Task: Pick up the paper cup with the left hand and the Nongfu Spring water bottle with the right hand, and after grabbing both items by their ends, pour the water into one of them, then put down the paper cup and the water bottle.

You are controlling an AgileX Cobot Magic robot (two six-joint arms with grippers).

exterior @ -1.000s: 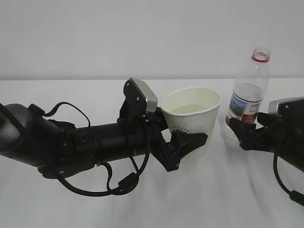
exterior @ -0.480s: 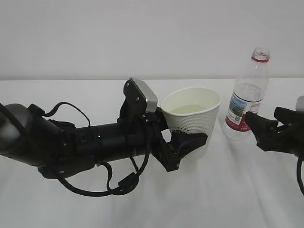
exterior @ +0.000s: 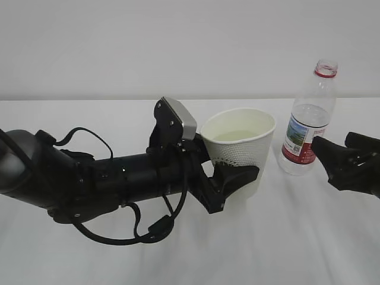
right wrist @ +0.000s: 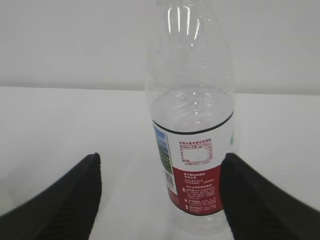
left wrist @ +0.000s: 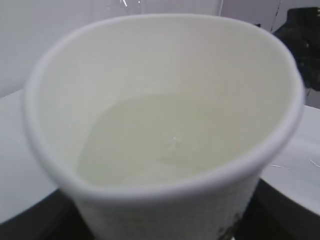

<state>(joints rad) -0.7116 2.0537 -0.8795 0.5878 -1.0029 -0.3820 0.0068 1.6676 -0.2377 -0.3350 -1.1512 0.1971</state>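
Black fingers of the left end effector [exterior: 233,178] clasp the lower half of the paper cup [exterior: 240,147], one finger running across its front just under the dotted wall. The cup stands upright, mouth up, and in the left wrist view its cream inside holds water [left wrist: 165,142] that fills much of it. A grey plate [exterior: 180,119] sits on the wrist just left of the rim, and the thick black arm [exterior: 89,178] with its looping cable [exterior: 136,228] runs off to the left, low over the white table [exterior: 190,249].

On the right, the right end effector [exterior: 338,149] is released: its two dark fingers [right wrist: 60,195] stand spread, with the Nongfu Spring water bottle [exterior: 309,119] showing between them in the right wrist view but further back and touched by neither. The exterior view shows the fingertips just short of the bottle's red label. The bottle stands upright on the table, right of the cup and apart from it, uncapped, with a red neck ring and water up to about the top of the label.
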